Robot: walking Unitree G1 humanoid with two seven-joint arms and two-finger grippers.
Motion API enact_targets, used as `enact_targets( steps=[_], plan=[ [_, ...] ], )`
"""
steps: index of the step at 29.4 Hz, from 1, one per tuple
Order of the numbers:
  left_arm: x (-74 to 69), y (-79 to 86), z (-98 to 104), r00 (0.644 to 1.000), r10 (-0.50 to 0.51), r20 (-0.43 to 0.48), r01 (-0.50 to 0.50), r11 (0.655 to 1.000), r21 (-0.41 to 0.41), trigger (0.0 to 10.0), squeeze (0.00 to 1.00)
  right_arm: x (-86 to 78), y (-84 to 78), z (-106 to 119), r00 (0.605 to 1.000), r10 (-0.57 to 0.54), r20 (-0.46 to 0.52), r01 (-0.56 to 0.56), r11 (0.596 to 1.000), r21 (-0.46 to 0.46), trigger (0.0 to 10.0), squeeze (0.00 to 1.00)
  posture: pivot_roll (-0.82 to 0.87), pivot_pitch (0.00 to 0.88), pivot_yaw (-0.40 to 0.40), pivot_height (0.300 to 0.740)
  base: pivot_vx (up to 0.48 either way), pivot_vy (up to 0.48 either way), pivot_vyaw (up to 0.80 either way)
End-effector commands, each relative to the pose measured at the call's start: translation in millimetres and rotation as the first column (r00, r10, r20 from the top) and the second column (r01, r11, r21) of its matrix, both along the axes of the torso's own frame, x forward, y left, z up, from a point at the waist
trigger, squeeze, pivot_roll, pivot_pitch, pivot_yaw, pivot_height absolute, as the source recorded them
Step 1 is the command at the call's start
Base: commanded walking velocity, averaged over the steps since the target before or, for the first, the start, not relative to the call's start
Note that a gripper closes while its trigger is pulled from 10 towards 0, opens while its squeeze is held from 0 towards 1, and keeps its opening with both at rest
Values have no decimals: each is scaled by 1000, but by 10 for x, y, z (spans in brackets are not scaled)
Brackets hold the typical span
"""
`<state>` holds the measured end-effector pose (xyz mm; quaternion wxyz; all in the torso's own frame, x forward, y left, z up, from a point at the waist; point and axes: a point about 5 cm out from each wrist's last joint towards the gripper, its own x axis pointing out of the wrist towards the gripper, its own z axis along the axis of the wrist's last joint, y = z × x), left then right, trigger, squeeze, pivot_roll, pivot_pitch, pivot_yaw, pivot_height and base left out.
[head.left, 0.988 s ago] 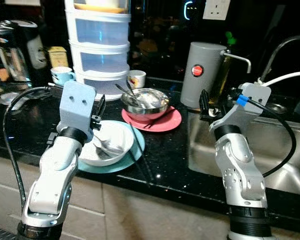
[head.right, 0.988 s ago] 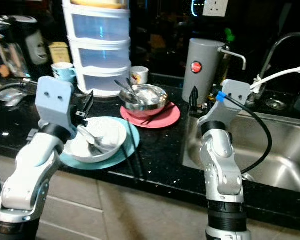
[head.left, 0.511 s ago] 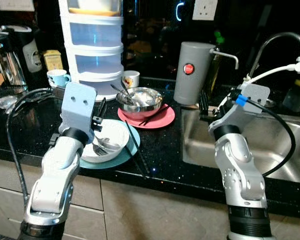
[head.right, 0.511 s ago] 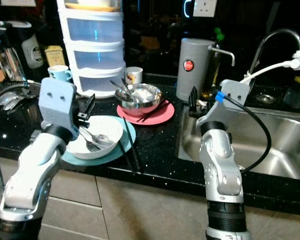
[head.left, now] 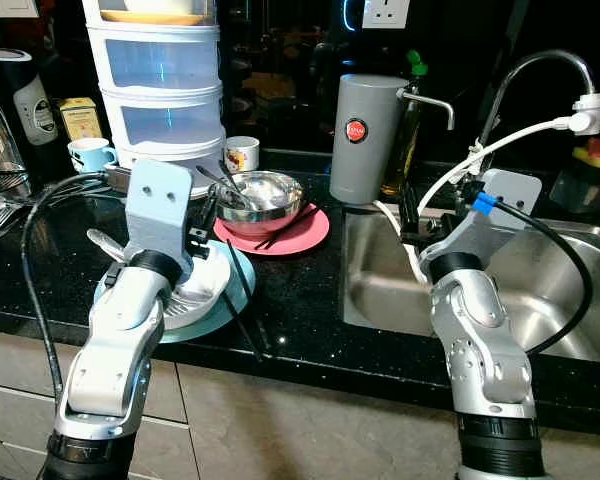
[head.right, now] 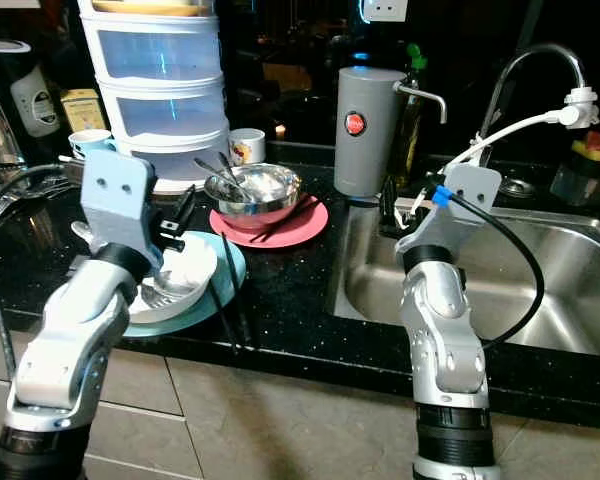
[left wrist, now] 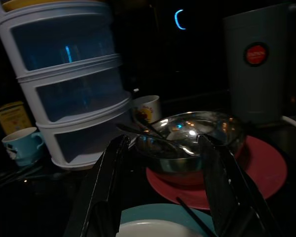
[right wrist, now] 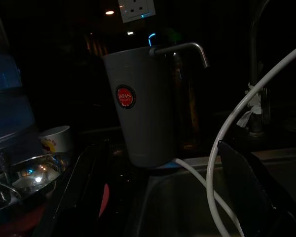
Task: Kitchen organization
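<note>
- On the black speckled stone desk, a white round bowl sits on a light teal round plate, near the front edge
- Black chopsticks lie across the teal plate's side that is nearer the sink, running toward the desk's edge
- The left gripper hangs well above the far rim of the white bowl; in the left wrist view its two black fingers stand apart and released, with nothing between them
- Behind the teal plate, a shiny steel bowl holding metal spoons rests on a pink-red round plate; a dark stick leans on that plate's rim
- Behind the steel bowl stand a small white printed cup and a tall white stack of translucent plastic drawers
- A light blue cup stands beside the drawers, on the robot's left
- A grey cylindrical water dispenser with a red round badge stands at the sink's back corner, its metal spout reaching toward the basin
- The right gripper hovers over the near left corner of the stainless steel sink, pointing at the dispenser; its fingers are spread wide and released
- A white hose runs from the curved chrome tap down past the right gripper into the basin
</note>
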<state>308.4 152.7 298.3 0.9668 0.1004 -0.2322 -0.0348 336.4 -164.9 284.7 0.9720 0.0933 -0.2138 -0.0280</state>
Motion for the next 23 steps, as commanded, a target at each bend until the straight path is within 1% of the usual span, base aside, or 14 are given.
enact_targets(
  steps=[1,3,8,16,23],
  plan=[
    [7,-3,-12,1000,-3,-9,3,1000,16,10000,0,-23,0,14,1000,-3,8,3,1000,-3,10000,0,65,68,-35,740,0,0,0],
    [7,-9,-15,1000,-10,-11,11,1000,14,10000,0,-24,0,15,1000,-2,9,2,1000,-3,10000,0,65,68,-35,740,0,0,0],
    [7,-46,-9,999,-39,-7,39,999,18,10000,0,-30,10,10,1000,-3,9,3,1000,1,10000,0,63,69,-31,740,0,-389,0],
    [7,-45,-20,999,-36,-10,36,999,19,10000,0,-28,1,10,1000,-3,5,3,1000,-3,10000,0,63,72,-36,740,0,-340,0],
    [10,-15,6,1000,-31,-3,31,999,4,10000,0,-27,13,-1,1000,-3,4,3,1000,2,10000,0,70,74,-30,740,0,0,0]
  ],
)
